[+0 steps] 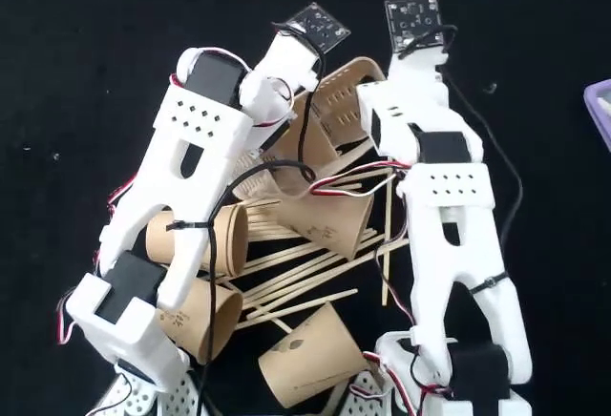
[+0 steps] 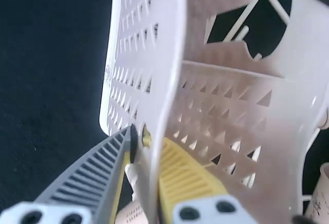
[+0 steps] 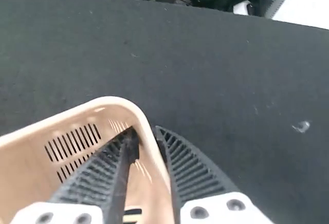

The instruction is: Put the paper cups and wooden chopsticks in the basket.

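The beige slotted basket (image 1: 346, 87) is held tilted over the back middle of the table, between the two arms. My left gripper (image 2: 139, 136) is shut on its perforated wall (image 2: 231, 116), one finger on each side. My right gripper (image 3: 146, 131) is shut on the basket's rim (image 3: 110, 106) from the other side. Several brown paper cups lie on their sides: one (image 1: 196, 239) under the left arm, another (image 1: 202, 319) in front of it, a third (image 1: 310, 354) near the front, and one (image 1: 329, 216) just in front of the basket. Wooden chopsticks (image 1: 305, 278) are scattered among them.
The black table cloth (image 1: 76, 101) is bare to the left and behind the basket. A purple container edge (image 1: 600, 106) shows at the far right. Both arms' bases stand at the front edge, with cables over the cups.
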Action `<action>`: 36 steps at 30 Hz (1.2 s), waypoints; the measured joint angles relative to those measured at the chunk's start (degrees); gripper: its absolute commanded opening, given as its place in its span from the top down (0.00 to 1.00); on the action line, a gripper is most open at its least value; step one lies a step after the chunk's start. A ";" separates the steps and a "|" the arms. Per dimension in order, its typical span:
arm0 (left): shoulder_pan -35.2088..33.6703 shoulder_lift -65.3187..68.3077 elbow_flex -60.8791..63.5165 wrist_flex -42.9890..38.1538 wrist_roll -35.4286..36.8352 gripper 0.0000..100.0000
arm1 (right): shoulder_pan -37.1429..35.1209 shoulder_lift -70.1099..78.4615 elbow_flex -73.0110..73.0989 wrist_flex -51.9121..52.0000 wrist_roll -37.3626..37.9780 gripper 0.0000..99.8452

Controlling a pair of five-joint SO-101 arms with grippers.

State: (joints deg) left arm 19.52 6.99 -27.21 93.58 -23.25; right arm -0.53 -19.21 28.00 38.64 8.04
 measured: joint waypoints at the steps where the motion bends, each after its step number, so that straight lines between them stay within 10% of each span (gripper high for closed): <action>1: 0.09 0.00 0.00 -0.70 -0.09 0.93 | 0.53 -0.09 0.18 0.00 0.00 0.99; 5: -1.58 0.00 0.09 -4.31 2.46 0.76 | 2.73 0.00 0.35 -0.09 -2.64 0.99; 13: -9.93 0.09 -11.43 -3.69 22.24 0.75 | 5.10 1.67 0.35 -0.70 -4.13 0.99; 20: -10.46 0.00 -21.45 5.98 23.12 0.75 | 6.07 4.31 -2.29 -0.35 -4.22 0.99; 36: -8.26 0.09 -16.62 -2.73 23.30 0.75 | 4.57 4.92 -3.08 -0.62 -4.22 0.99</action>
State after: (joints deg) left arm 11.25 7.08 -43.82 90.86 0.04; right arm 4.04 -14.29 24.92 38.02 3.82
